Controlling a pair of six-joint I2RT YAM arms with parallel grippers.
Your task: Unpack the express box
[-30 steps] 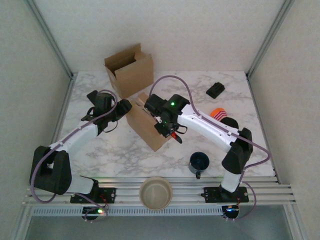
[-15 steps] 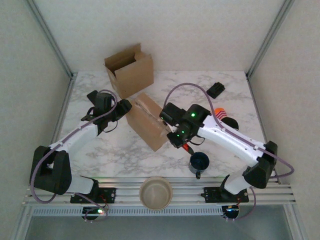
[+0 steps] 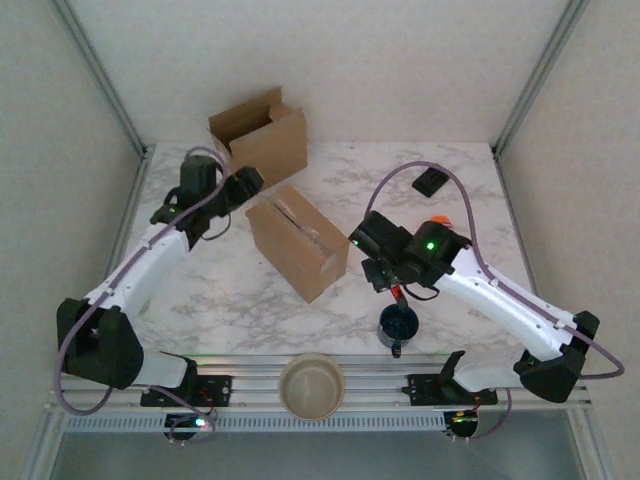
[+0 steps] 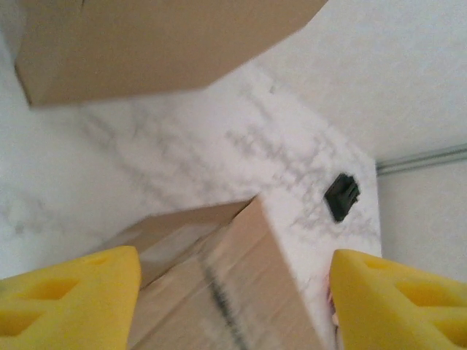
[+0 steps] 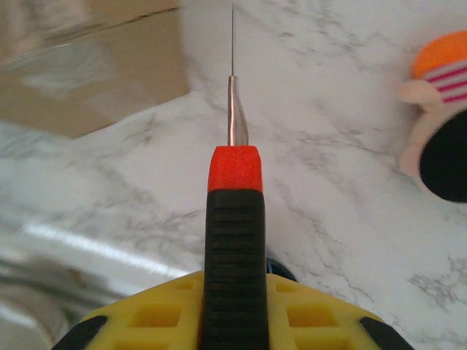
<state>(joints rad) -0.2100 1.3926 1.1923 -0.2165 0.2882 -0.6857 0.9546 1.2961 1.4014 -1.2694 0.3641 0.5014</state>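
Box (image 3: 297, 243) lies mid-table, long axis far-left to near-right, with the open left gripper (image 3: 246, 183) off its far end and the right gripper (image 3: 388, 280), clamped on the cutter (image 5: 233, 240), beside its near end.

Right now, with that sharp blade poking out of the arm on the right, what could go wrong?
1. The right tool grips a knife with its thin blade bare, close to the plush toy and the blue mug; a careless swing might slash the toy or topple the mug.
2. The left tool stands open near the taped box, not holding it, so the box may slide if the blade presses on it.
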